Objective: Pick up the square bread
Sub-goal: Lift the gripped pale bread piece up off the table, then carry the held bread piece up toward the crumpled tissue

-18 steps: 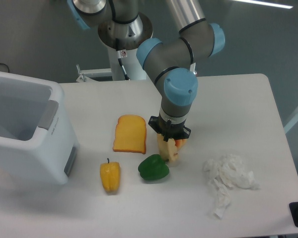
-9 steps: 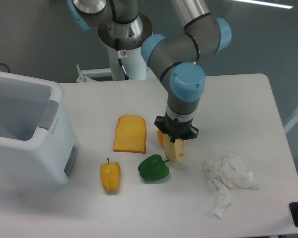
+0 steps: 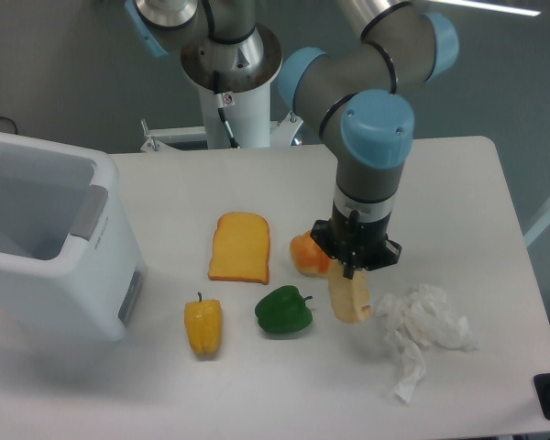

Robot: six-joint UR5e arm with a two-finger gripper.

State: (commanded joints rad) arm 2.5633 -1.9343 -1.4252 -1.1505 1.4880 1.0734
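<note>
Black and pointing straight down, the gripper point(image 3: 351, 280) is clenched on the square bread point(image 3: 350, 299), gripping it at its upper end so that the pale, cream-coloured chunk hangs below the fingers (whether its lower edge touches the surface point(image 3: 458, 192) cannot be told from this view). The bread sits right of the middle of the surface, just beside the crumpled white paper point(image 3: 422, 325), which lies to its right. The arm point(image 3: 371, 151) above is grey with light blue caps and rises back toward its base at the far edge.

Just to the left of the gripper, close to its black collar, lies the round orange bun point(image 3: 308, 254). In front of the bun and to the left of the bread sits the green pepper point(image 3: 283, 311), near the bread but apart from it. Farther left, the flat orange-yellow toast slice point(image 3: 241, 247) lies on the surface, and the yellow pepper point(image 3: 203, 326) rests in front of it, stem pointing away from the camera. At the far left stands a white bin point(image 3: 50, 252) with an open top, well apart from the bread.
</note>
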